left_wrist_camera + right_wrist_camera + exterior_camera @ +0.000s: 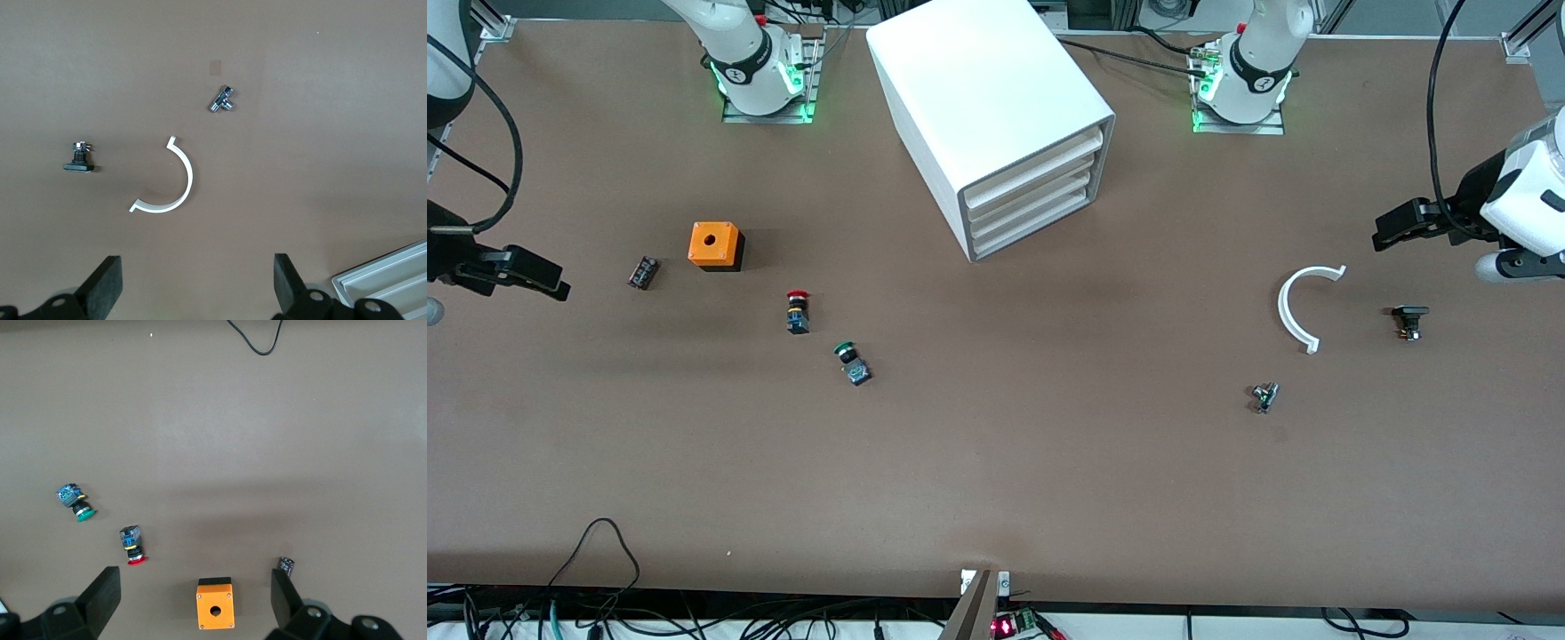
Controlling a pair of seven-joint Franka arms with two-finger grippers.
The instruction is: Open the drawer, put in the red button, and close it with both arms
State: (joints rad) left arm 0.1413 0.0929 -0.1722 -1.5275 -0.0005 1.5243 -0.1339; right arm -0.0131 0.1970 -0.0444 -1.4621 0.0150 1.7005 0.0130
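- Nearest the front cam, lower right of frame: small metal fitting (1264, 396) lying loose on the worktop (996, 498). Not part of the job.
- Lower-mid left: green button (852, 362) on its side. Decoy, skip it.
- Just above it, the red button (797, 311), cap pointing up-frame, nothing touching it. Lies toward the right arm's end, so prob. the right arm's pick.
- Right of frame: white curved piece (1302, 307) and a small black part (1408, 321), both idle.
- Left of frame: orange box (716, 245) w/ a hole on top, dark cylinder (642, 272) beside it.
- Right claw (520, 271) at the left edge, hanging over bare worktop; the right wrist view shows its fingers (100, 597) spread wide, empty.
- Left claw (1405, 227) at the right edge, up over the worktop near the curved piece; left wrist view shows fingers (103, 283) wide apart, nothing held.
- Top centre: white cabinet (987, 98), drawer fronts angled toward the lower right. The drawer (1032, 173) and the rest all look pushed in. So nothing begun yet, I'd say; the fronts face the left arm's end, so that arm prob. pulls.
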